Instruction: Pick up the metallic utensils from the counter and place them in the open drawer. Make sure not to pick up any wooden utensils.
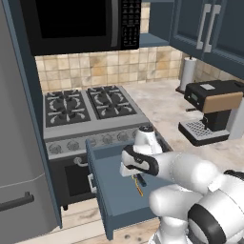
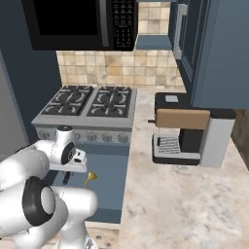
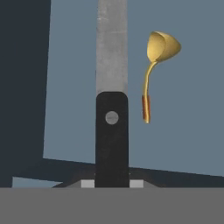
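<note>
My gripper (image 1: pixel 136 175) hangs low over the open drawer (image 1: pixel 110 193), shut on a metallic utensil with a black handle (image 3: pixel 112 135) and a flat grey blade (image 3: pixel 112 52). The blade points away from the hand, above the drawer's slate-blue floor (image 3: pixel 188 109). A shiny golden spoon (image 3: pixel 152 72) lies on that floor just right of the blade, also seen as the spoon (image 2: pixel 90 178) beside the gripper (image 2: pixel 67 176). The beige counter (image 1: pixel 162 102) runs right of the drawer. The wooden utensils are out of view.
A gas stove (image 1: pixel 88 107) sits behind the drawer, under a black microwave (image 1: pixel 76 21). A coffee machine (image 1: pixel 212 114) and a paper towel roll (image 1: pixel 187 74) stand on the counter at right. A grey fridge (image 1: pixel 19 157) closes off the left side.
</note>
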Available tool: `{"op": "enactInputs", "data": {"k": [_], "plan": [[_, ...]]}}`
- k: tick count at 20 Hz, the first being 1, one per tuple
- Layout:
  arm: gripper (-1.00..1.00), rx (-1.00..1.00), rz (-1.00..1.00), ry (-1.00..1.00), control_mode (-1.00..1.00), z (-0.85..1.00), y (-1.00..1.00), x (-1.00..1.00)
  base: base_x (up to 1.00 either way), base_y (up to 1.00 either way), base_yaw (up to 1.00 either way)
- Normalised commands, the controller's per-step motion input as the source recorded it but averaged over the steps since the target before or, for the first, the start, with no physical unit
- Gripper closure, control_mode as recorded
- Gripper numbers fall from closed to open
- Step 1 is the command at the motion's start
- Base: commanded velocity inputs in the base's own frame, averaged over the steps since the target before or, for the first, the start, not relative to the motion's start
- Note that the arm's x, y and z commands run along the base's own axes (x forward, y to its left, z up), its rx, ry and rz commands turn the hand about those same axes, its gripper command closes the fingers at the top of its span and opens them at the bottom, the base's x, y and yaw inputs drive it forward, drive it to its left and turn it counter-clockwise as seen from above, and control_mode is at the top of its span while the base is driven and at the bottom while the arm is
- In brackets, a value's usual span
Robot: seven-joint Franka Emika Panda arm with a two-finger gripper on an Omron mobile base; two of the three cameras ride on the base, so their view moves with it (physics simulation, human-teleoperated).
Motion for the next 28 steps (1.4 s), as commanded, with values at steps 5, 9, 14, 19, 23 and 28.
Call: {"op": "enactInputs", "data": {"k": [5,9,14,19,23,28], "plan": [[1.00,0.00,0.06,0.00,-1.00,-0.67,0.08,0.01,0.00,0.00,0.00],[1.00,0.00,0.05,0.00,-1.00,-0.09,0.06,0.14,0.00,0.00,0.00],[1.00,0.00,0.04,0.01,-1.00,0.00,0.00,0.22,0.00,0.00,0.00],[1.00,0.00,0.03,0.01,-1.00,-0.06,0.00,0.17,0.00,0.00,0.00],[1.00,0.00,0.02,0.01,-1.00,-0.33,0.00,0.12,0.00,0.00,0.00],[1.00,0.00,0.02,0.01,-1.00,-0.48,0.04,0.06,0.00,0.00,0.00]]}}
